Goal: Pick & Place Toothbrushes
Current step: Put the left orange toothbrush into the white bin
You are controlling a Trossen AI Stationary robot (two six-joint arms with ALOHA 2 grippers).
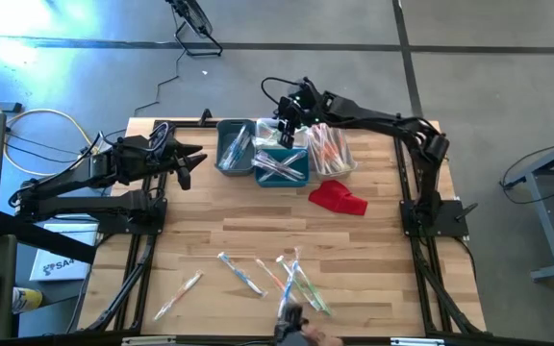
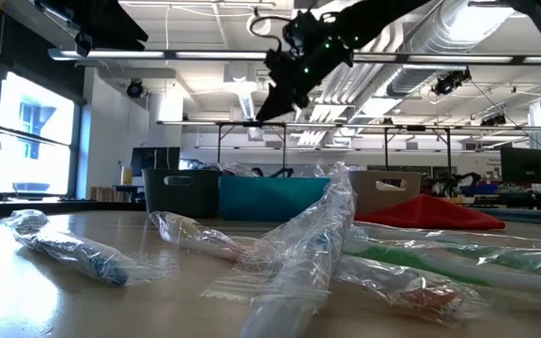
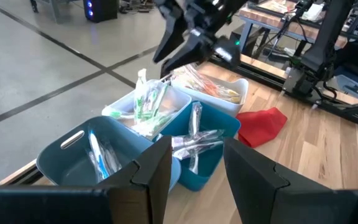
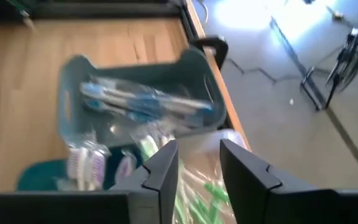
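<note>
Several toothbrushes lie binned beneath the open, empty right end effector.

Bare tabletop spans the middle, open to a reach from either side. The far edge is crowded by bins and a red cloth; wrapped toothbrushes scatter across the near edge
</note>
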